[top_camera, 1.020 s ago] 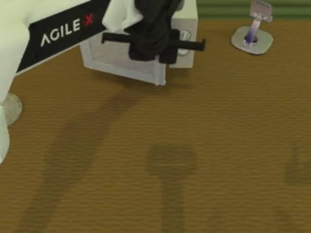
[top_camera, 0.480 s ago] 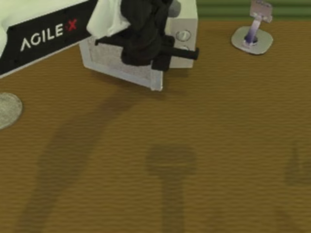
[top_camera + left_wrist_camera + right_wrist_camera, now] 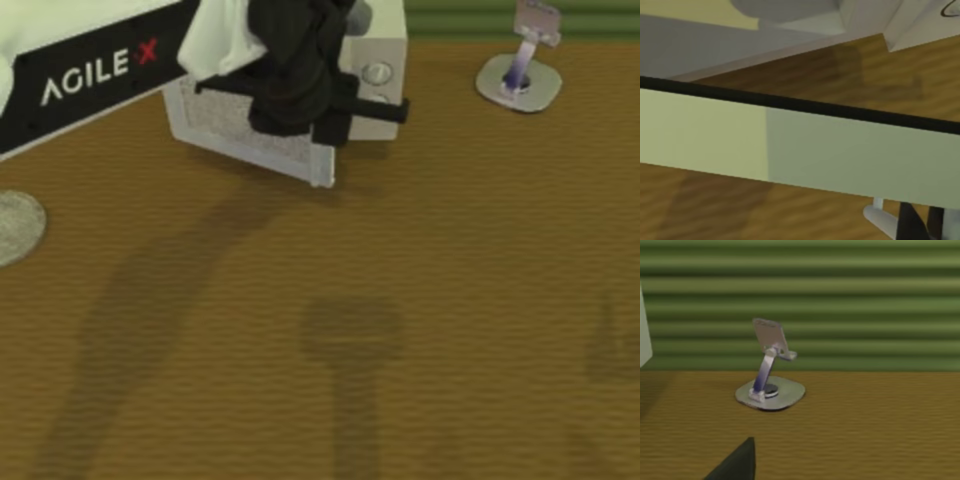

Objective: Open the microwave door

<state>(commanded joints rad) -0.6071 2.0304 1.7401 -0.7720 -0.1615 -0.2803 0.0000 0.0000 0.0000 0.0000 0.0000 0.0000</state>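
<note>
At the far edge of the table [image 3: 420, 300], left of centre, sits the microwave [image 3: 385, 45], its door [image 3: 250, 140] swung partly out toward the near side, hinged at the left. Over the door's free edge hangs the left gripper [image 3: 330, 110], dark and bulky; whether it grips the handle I cannot tell, since the wrist hides the fingers. To the right, well apart, a phone stand [image 3: 517, 75] rests on its round base. Near the left edge lies a grey disc [image 3: 15, 225]. Only a dark tip of the right gripper [image 3: 737, 465] shows.
</note>
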